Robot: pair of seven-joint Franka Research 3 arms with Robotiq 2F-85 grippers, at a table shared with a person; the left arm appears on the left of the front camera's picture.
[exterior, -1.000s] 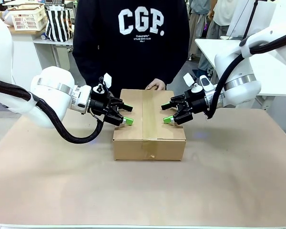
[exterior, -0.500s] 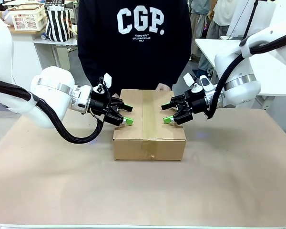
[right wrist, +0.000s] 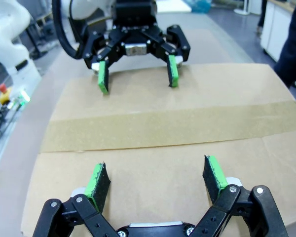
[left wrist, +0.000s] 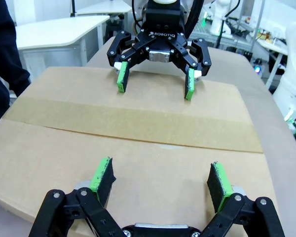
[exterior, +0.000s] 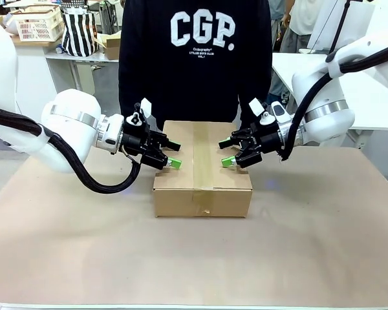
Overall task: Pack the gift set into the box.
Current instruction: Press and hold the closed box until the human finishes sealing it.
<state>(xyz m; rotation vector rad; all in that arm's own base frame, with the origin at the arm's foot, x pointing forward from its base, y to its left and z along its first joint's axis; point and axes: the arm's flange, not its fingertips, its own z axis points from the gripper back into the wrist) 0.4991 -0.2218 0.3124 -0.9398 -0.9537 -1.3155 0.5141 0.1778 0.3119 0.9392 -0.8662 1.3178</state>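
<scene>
So, box [exterior: 202, 169] sits mid-table [exterior: 194, 258], flaps closed, brown tape strip [exterior: 202, 158] running down top seam. Left gripper [exterior: 174, 155] hovers over box's left half, fingers spread wide, holding nothing. Right gripper [exterior: 226, 154] mirrors it over box's right half, also wide open, empty. Person in black sweatshirt [exterior: 197, 58] stands just behind box's far edge.
</scene>
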